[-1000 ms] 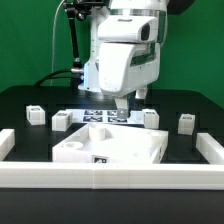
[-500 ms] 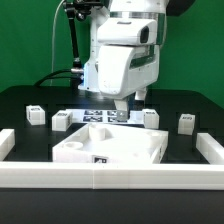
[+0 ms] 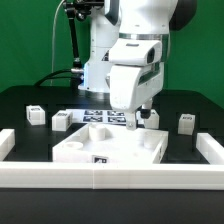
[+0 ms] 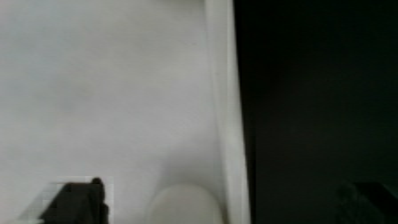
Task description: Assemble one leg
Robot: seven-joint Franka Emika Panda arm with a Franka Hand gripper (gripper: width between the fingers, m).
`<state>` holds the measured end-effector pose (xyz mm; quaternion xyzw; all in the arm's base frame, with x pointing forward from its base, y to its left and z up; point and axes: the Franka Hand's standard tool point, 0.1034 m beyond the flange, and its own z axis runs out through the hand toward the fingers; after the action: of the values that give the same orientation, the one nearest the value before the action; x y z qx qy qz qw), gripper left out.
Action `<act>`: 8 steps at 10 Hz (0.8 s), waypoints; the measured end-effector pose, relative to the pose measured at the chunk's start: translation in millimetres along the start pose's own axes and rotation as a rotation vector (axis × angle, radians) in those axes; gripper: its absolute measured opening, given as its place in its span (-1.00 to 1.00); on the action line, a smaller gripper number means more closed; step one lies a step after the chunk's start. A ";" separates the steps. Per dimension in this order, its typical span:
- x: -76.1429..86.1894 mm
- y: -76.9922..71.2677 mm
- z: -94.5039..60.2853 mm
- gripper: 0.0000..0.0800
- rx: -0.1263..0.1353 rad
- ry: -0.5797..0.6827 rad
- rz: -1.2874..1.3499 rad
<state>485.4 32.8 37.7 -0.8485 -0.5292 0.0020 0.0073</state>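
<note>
The tool (image 3: 140, 116) hung low over the black worktop (image 3: 190, 100), just beside one leg (image 3: 153, 120). Its fingers (image 4: 79, 200) stood apart.

On the counter (image 3: 22, 100) we've got the panel (image 3: 110, 150) front and centre, with the marker board (image 3: 97, 116) just behind it. Out on the exterior view's left sits the outer leg (image 3: 35, 114), then the inner leg (image 3: 61, 120) beside the board. Right of the board comes the third leg (image 3: 152, 118), and the fourth leg (image 3: 186, 123) is farther right, well apart.
</note>
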 end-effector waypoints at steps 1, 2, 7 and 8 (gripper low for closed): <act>-8.6 3.3 7.1 0.63 0.006 -0.003 -0.002; -12.9 6.2 12.2 0.63 0.004 -0.001 0.007; -11.5 1.1 30.2 0.31 0.011 0.005 0.031; -11.6 1.0 30.3 0.31 0.011 0.005 0.031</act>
<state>480.9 22.3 7.4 -0.8565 -0.5160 0.0030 0.0132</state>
